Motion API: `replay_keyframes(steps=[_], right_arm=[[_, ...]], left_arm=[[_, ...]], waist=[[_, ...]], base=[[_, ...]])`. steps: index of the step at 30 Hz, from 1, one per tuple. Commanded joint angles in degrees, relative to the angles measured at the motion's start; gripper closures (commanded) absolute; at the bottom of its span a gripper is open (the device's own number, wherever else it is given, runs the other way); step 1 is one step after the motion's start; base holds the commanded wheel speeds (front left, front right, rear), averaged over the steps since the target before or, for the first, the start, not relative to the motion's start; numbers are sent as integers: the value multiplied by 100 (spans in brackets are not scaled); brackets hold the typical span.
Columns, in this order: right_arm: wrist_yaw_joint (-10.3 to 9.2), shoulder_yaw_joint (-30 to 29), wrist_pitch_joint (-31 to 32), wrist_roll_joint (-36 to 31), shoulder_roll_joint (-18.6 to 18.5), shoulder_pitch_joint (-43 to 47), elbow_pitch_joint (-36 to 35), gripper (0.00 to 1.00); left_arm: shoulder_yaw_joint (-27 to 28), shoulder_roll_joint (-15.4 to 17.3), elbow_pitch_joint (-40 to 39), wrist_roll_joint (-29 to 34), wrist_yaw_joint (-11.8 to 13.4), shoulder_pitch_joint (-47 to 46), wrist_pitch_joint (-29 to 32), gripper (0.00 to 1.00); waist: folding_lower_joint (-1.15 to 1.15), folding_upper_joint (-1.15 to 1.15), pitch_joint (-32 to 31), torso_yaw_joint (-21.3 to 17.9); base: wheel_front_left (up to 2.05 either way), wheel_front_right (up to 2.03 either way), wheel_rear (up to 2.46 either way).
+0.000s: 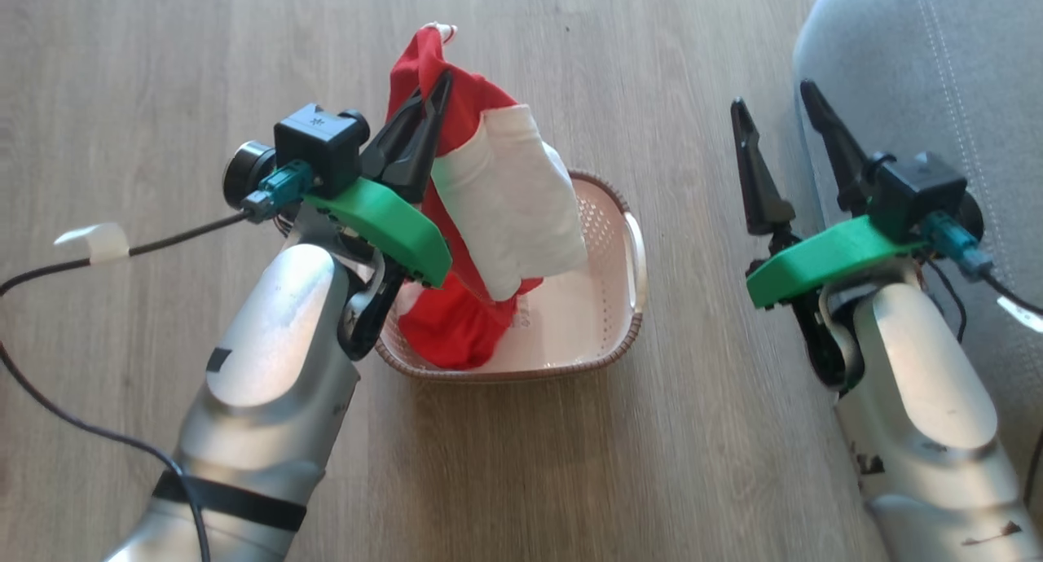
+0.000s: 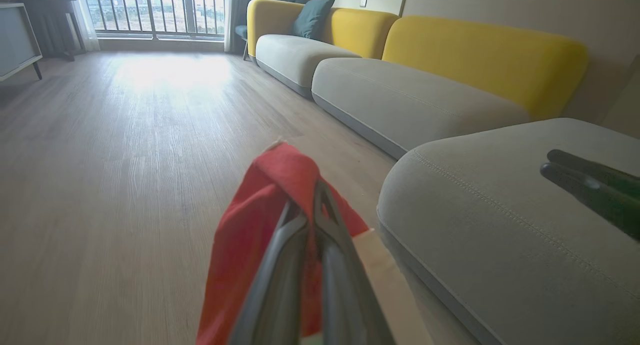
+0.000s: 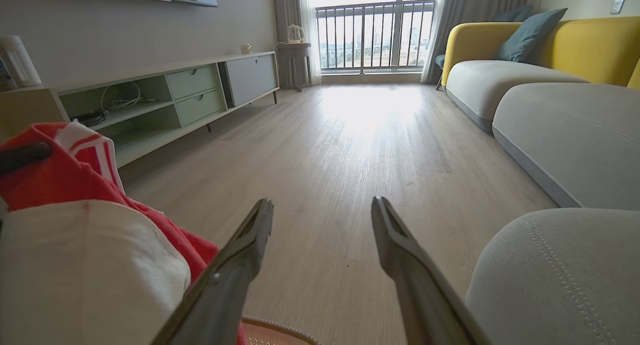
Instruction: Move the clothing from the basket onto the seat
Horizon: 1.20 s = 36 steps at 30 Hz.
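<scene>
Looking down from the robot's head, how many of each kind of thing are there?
clothing: 1 red-and-white bundle; separate pieces cannot be told
basket: 1
seat: 1
grippers: 2, left gripper shut on the clothing, right gripper open
total: 5

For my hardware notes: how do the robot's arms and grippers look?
Silver-grey forearms, green wrist plates, black cube cameras with teal plugs, black cables. The left gripper and right gripper each have two long dark pointed fingers. A black band circles the left forearm.

Left tool point(image 1: 438, 88) clamped tight, aloft; right tool point(image 1: 772, 96) spread wide, upward.
</scene>
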Motion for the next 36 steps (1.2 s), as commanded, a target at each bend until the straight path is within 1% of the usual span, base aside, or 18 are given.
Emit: replay_keyframes(steps=[1,11,22,36], right_arm=[[-1,90,-37,23,17,8,-142,0],[-1,78,-37,16,66,232,-21,0],[-1,103,-37,32,88,301,5,0],[-1,143,-37,35,83,298,17,0]], left_arm=[[173,83,-302,33,-7,-122,-54,100],[24,83,-1070,36,-7,-230,-55,100],[-106,83,-1820,52,-8,-521,-55,100],[-182,83,-2105,39,-6,-646,-55,100]], waist=[[1,0,-95,81],[1,0,-389,229],[1,0,-437,291],[1,0,-392,261]], base=[[0,0,0],[0,0,0],[0,0,0],[0,0,0]])
